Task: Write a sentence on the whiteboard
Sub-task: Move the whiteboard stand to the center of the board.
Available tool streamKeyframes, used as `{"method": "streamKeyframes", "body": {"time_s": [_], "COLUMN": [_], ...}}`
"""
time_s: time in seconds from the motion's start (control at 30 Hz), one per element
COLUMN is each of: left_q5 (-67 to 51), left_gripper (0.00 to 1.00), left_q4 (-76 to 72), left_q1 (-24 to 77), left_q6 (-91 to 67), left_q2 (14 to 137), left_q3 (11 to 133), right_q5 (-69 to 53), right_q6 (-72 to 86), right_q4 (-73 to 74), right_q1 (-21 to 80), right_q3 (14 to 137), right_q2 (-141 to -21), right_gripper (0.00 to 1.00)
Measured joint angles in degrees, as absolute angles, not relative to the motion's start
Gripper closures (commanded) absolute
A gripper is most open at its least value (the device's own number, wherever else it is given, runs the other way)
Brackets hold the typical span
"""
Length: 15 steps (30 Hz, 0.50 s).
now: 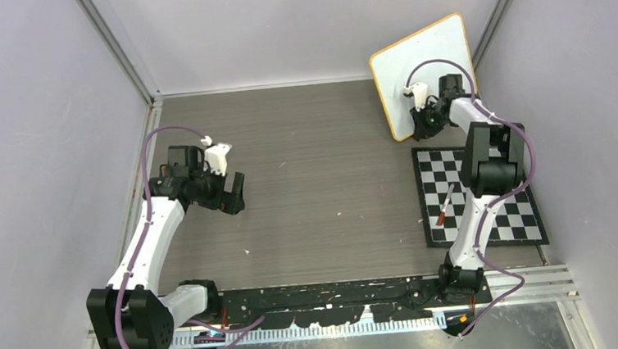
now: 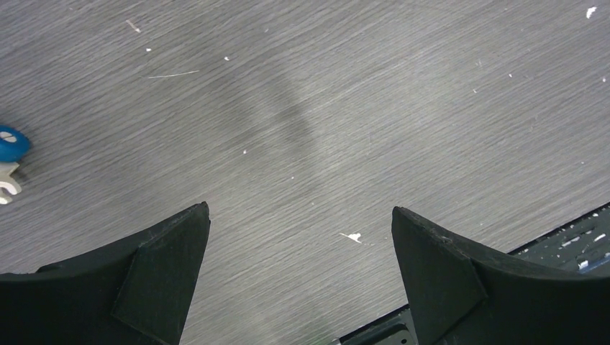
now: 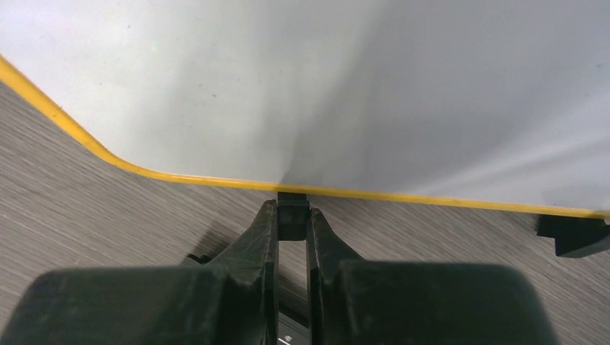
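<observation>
The whiteboard (image 1: 422, 56) stands tilted at the back right, with a white face and an orange-yellow rim. It fills the top of the right wrist view (image 3: 360, 79). Its face shows no writing, so the sentence is not in view. My right gripper (image 1: 427, 125) is at the board's lower edge. In the right wrist view it (image 3: 293, 208) is shut on one black foot (image 3: 293, 224) of the board. The other black foot (image 3: 575, 233) shows at the right. My left gripper (image 1: 233, 198) is open and empty above the bare table (image 2: 301, 212).
A black-and-white checkered mat (image 1: 508, 220) lies at the right, near the board. A knife-like tool with a red-brown handle (image 1: 445, 206) lies on it. A small blue and white object (image 2: 10, 147) is at the left edge of the left wrist view. Grey walls enclose the table.
</observation>
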<state>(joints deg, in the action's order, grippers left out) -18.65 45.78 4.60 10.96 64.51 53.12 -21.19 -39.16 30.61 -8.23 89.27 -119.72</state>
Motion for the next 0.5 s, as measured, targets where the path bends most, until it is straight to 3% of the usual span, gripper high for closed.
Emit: {"method": "streamKeyframes", "body": {"time_s": [0.5], "left_q5": [-10.07], "left_gripper": [0.00], "left_q4": [43.48], "left_q1": [0.56], "left_q6": [8.58], "left_q2": [66.50], "left_q3": [53.15], "right_q5": [-17.98], "right_q6": [-33.56], "right_q4": [27.46], "right_q1": [5.63], "right_q3": [85.25], "right_q2": [-117.08], "right_gripper": [1.00]}}
